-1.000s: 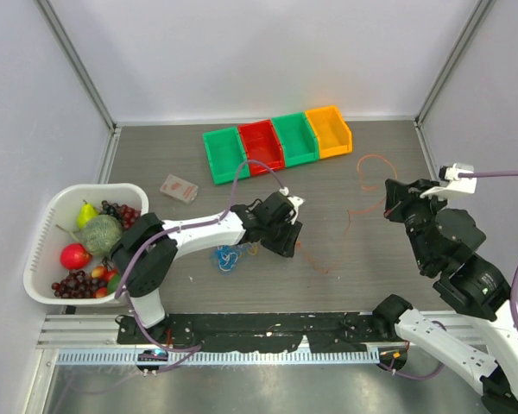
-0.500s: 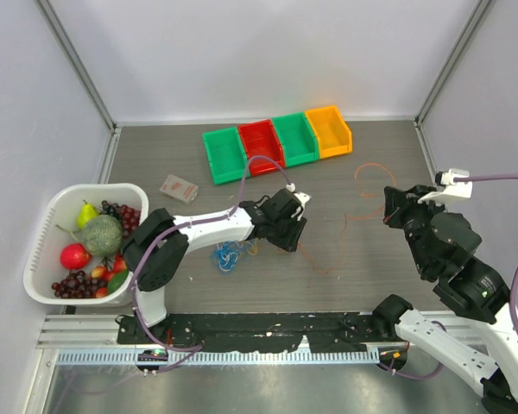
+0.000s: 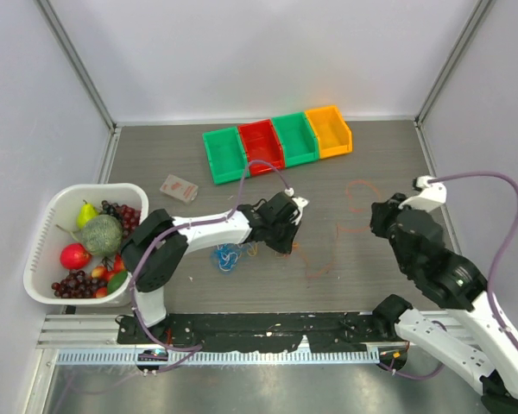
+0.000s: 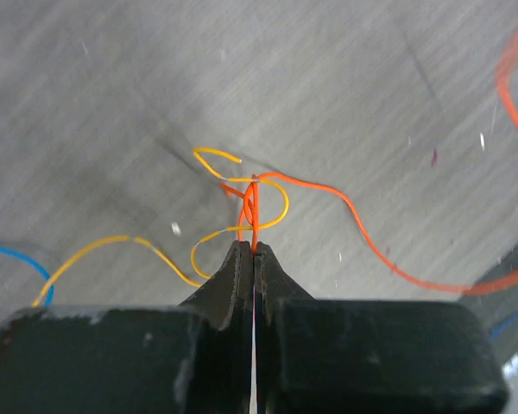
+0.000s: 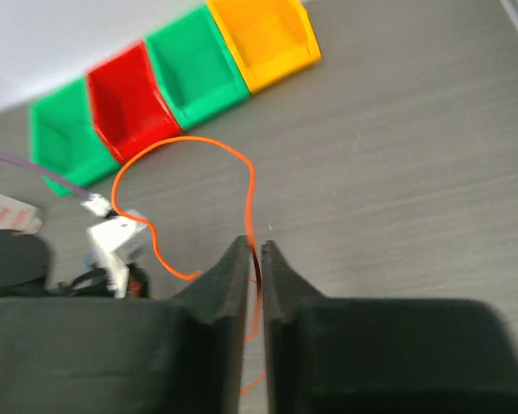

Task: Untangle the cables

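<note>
Pinches the orange cable [image 4: 319, 184] in the left gripper [image 4: 249, 253], jaws pressed fully together on a small twist of it near the centre of the table [image 3: 155, 155]. Shows the yellow cable [image 4: 121, 239] looped through that same twist, right at the fingertips, then trailing toward 9 o'clock. Ends up beside the blue cable [image 3: 227, 257], bunched in a small coil at 8 o'clock of the left wrist. Releases the same orange cable from the right gripper [image 5: 253, 250], jaws just opening around the strand, out toward 3 o'clock. Leaves the orange run between the 2 grippers slack on the table in loose curves.

Lines up 4 bins at 12 o'clock, side by side: green bin [image 3: 224, 153], red bin [image 3: 261, 145], second green bin [image 3: 294, 138], orange bin [image 3: 328, 131], all well apart from the cables. Finds a white basket [image 3: 86, 187] of fruit at 9 o'clock and a small packet [image 3: 179, 188] at 10 o'clock, both away from the strands. Arches a purple hose [image 3: 261, 161] over the left arm, near the red bin. Hides the pinch point from the top view behind the left wrist itself.
</note>
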Robot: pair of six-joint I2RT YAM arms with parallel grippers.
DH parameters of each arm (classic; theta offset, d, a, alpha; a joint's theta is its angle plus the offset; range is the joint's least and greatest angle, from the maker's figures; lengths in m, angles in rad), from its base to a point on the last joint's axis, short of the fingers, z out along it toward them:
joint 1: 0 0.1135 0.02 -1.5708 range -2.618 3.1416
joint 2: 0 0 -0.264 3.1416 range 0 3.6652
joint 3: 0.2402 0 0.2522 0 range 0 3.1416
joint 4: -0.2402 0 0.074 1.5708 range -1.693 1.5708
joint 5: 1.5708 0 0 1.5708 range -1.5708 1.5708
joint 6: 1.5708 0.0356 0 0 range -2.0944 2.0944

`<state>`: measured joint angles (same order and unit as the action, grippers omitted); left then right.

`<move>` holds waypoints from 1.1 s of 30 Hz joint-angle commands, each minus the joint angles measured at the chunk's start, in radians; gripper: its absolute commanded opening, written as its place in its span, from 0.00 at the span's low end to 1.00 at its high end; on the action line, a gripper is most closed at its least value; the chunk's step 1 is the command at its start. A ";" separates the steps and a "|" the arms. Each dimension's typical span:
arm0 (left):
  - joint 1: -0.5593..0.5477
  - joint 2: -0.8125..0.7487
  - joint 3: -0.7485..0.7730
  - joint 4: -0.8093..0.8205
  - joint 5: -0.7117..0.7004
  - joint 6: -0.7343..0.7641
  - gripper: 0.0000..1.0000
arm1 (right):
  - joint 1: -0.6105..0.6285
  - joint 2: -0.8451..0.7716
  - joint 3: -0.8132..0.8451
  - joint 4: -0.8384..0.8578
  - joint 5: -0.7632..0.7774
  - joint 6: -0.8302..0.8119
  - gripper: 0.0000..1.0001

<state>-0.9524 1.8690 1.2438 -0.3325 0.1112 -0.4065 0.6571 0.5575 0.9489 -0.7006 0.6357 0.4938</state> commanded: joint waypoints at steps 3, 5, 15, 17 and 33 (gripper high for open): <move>0.030 -0.220 -0.187 0.111 0.145 -0.046 0.00 | -0.002 0.252 -0.116 -0.091 -0.085 0.161 0.59; 0.049 -0.273 -0.239 0.144 0.198 -0.061 0.00 | -0.004 0.318 -0.104 -0.089 -0.125 0.151 0.69; 0.106 -0.481 -0.307 0.159 0.332 -0.094 0.00 | 0.033 0.361 -0.248 0.400 -0.812 -0.032 0.70; 0.109 -0.505 -0.310 0.170 0.337 -0.103 0.00 | 0.052 0.377 -0.303 0.507 -0.859 -0.011 0.69; 0.116 -0.580 -0.311 0.263 0.446 -0.224 0.00 | 0.180 0.223 -0.616 1.025 -0.581 0.098 0.69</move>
<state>-0.8402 1.3319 0.9382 -0.1955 0.4816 -0.5655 0.8215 0.8089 0.3790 0.0757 -0.0402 0.5549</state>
